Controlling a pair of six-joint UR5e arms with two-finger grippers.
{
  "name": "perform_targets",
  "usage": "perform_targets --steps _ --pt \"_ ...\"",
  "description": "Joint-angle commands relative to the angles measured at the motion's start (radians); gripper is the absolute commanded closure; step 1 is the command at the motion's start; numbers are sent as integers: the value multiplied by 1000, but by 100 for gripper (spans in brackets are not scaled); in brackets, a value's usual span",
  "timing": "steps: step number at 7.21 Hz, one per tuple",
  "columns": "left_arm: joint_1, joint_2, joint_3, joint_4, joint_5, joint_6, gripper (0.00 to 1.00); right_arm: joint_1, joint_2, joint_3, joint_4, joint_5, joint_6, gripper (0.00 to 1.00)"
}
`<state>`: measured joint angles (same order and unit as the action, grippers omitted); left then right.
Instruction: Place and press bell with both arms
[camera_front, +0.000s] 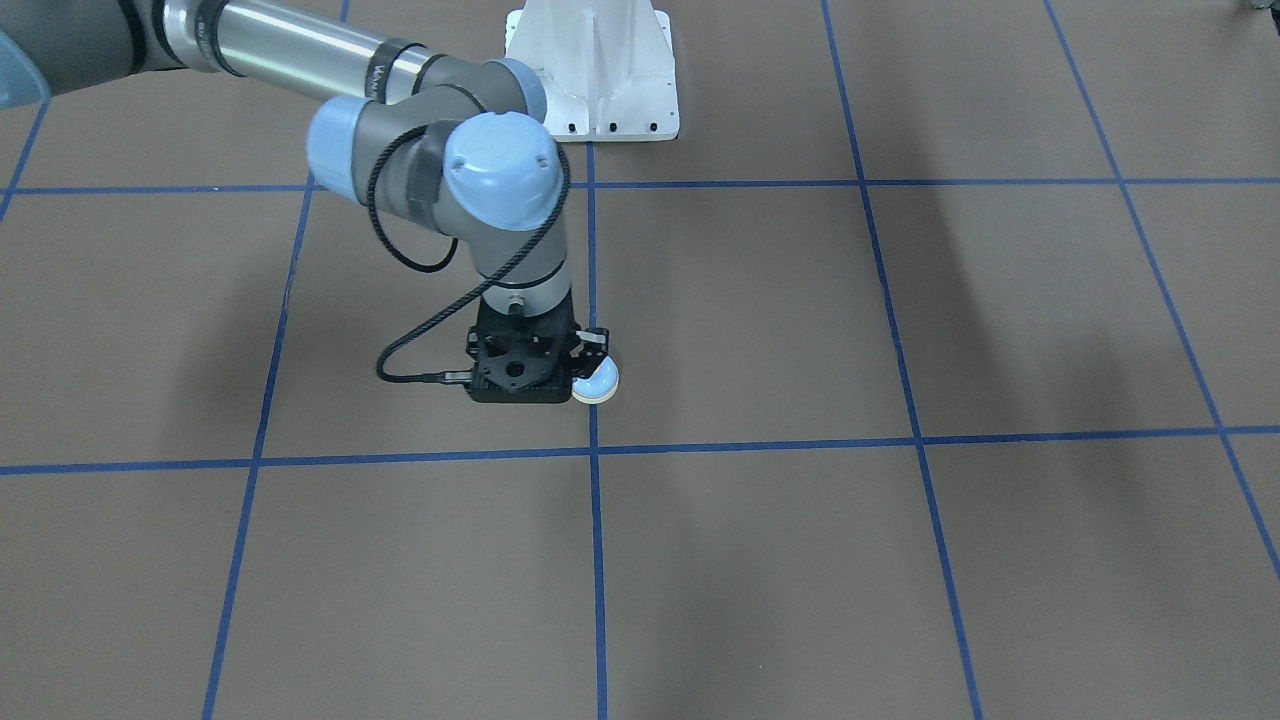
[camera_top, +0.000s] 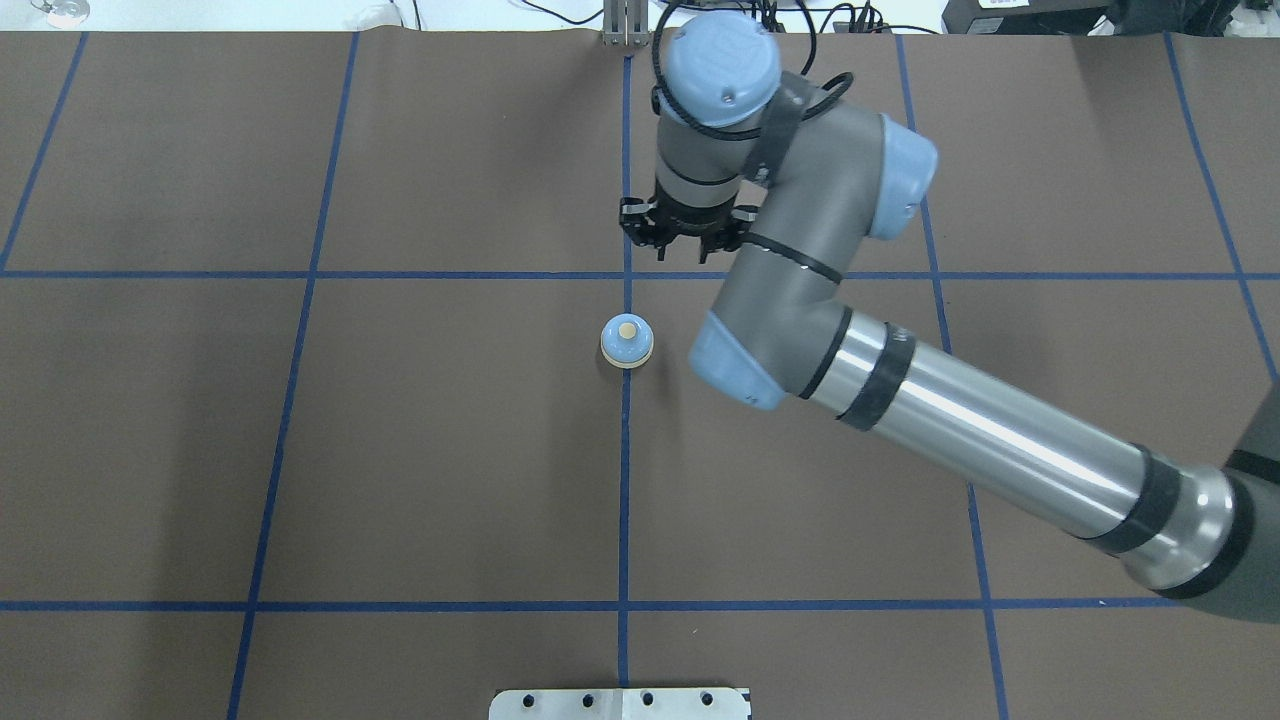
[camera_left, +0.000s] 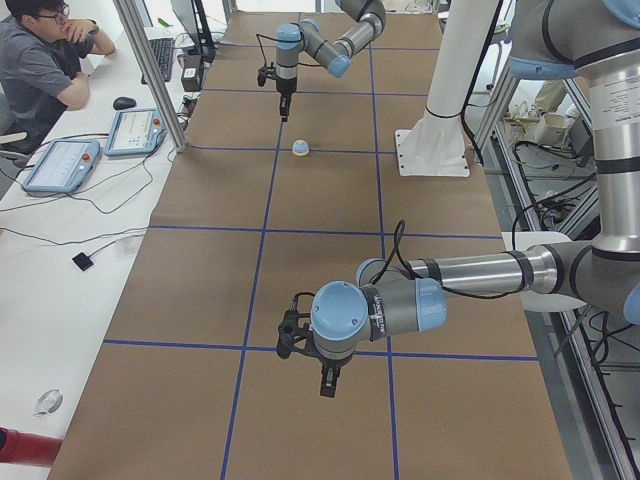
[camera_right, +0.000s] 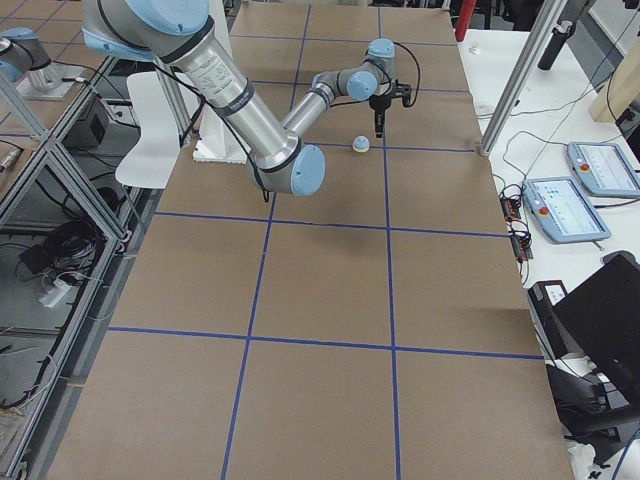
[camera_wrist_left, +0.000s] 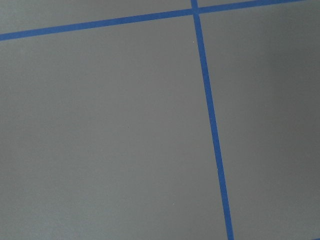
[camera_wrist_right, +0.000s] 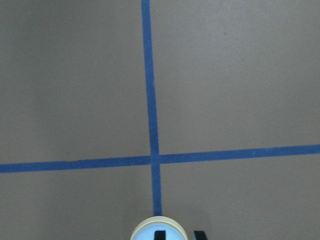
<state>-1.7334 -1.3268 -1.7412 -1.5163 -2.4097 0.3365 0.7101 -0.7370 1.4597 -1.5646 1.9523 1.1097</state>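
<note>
the brown table (camera_top: 450, 450) carries a grid of blue tape lines (camera_top: 624, 480). the right arm (camera_top: 1000, 440) reaches from the right to the middle of the table. the left arm (camera_left: 470, 272) shows in only 1 view, the left side one, where it hangs high over the near end of the table, well apart from the bell. the white pedestal (camera_front: 600, 70) stands at the robot's edge.

the right gripper (camera_wrist_right: 179, 234) hangs raised over the bell (camera_top: 627, 342) and holds nothing. its 2 black fingertips (camera_wrist_right: 159, 235) stand a narrow gap apart. the overhead view shows free table between gripper and bell, but in the front view the gripper body hides part of the bell, and the right wrist view shows the bell just under the fingertips. for the left gripper (camera_left: 327, 383) i cannot tell if it is wide or narrow; its wrist view shows only table and tape.

the bell stands upright on the centre tape line, its axis vertical, and its cream button (camera_top: 627, 329) points straight up.
</note>
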Motion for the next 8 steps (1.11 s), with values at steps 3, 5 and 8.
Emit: perform_targets --steps 3,5,8 --pt "141 -9 0 -174 15 -256 0 276 -324 180 -2 147 -438 0" --pt "185 -34 -4 -216 78 -267 0 418 -502 246 -2 196 -716 0" --pt "195 -28 -30 -127 73 -266 0 683 -729 257 1 290 -1060 0"
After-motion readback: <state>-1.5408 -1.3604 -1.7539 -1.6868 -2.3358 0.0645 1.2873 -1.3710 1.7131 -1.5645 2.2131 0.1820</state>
